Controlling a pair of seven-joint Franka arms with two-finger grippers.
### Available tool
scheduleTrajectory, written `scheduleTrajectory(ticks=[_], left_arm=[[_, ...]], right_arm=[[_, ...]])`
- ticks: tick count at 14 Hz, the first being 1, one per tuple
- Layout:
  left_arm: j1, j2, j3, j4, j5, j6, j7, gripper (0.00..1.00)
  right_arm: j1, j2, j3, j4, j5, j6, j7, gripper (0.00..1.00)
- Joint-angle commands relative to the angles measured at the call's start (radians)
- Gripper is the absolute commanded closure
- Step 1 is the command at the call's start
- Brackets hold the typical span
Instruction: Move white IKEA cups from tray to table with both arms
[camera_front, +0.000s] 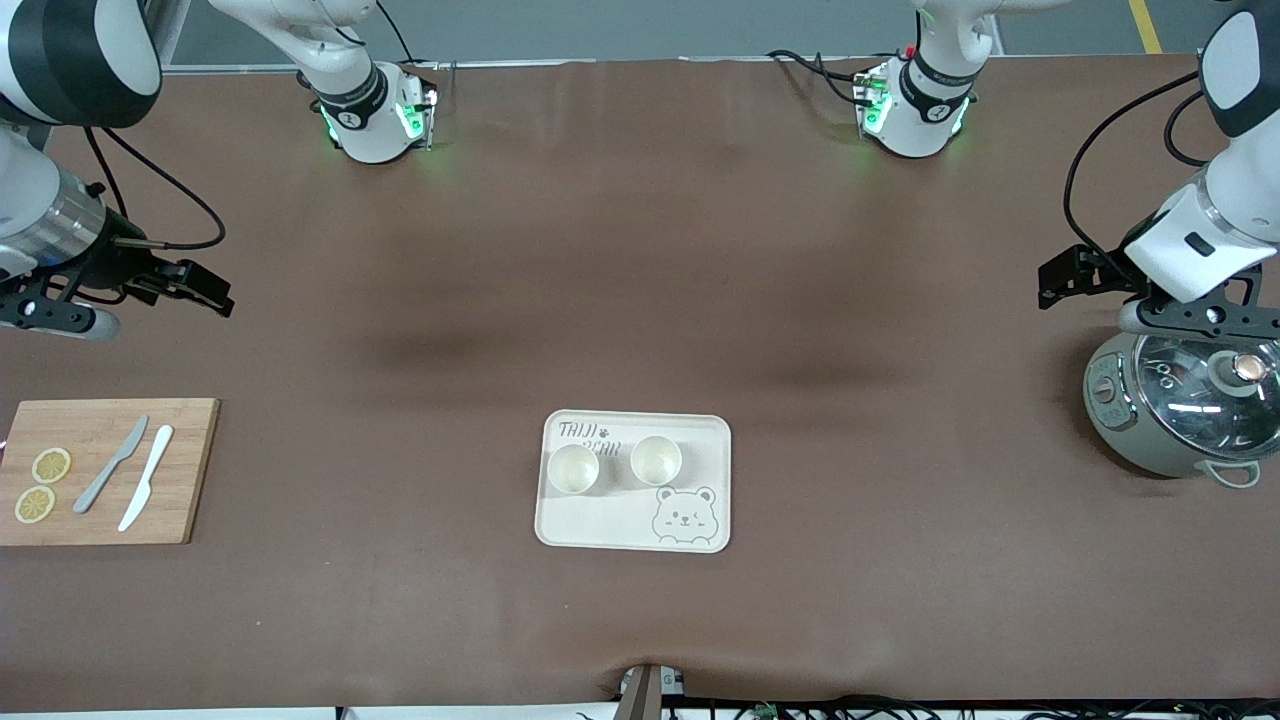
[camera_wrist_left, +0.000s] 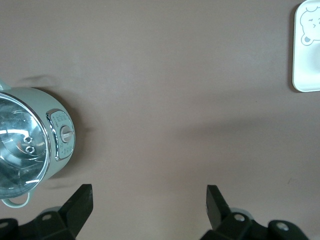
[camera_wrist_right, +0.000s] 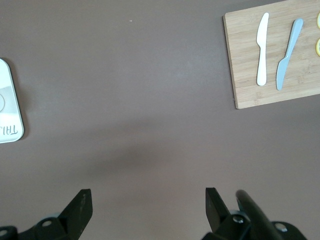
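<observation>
On the tray (camera_front: 700, 440), both cups (camera_front: 573, 468) (camera_front: 656, 460) apparently stand upright, mouths up.

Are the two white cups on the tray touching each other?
Apart. The front view shows a strip of tray between one white cup and the other.

Your table (camera_front: 640, 250) is covered in a plain brown mat. Directly on it you have a cream tray (camera_front: 700, 440) with a bear drawing, low in the middle of the frame, a wooden cutting board (camera_front: 185, 470) toward the lower corner at the right arm's end, and a pale green cooker (camera_front: 1130, 440) with a glass lid at the left arm's end.
</observation>
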Motion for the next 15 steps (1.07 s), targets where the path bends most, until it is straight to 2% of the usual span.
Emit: scheduleTrajectory(ticks=[1, 15], left_arm=[[0.006, 0.0, -0.006, 0.004, -0.009, 0.001, 0.002, 0.0], [0.001, 0.012, -0.008, 0.03, -0.011, 0.0, 0.002, 0.0]], right_arm=[[-0.016, -0.032, 0.014, -0.032, -0.005, 0.012, -0.013, 0.0], [-0.016, -0.027, 0.015, -0.032, -0.005, 0.006, -0.013, 0.0]])
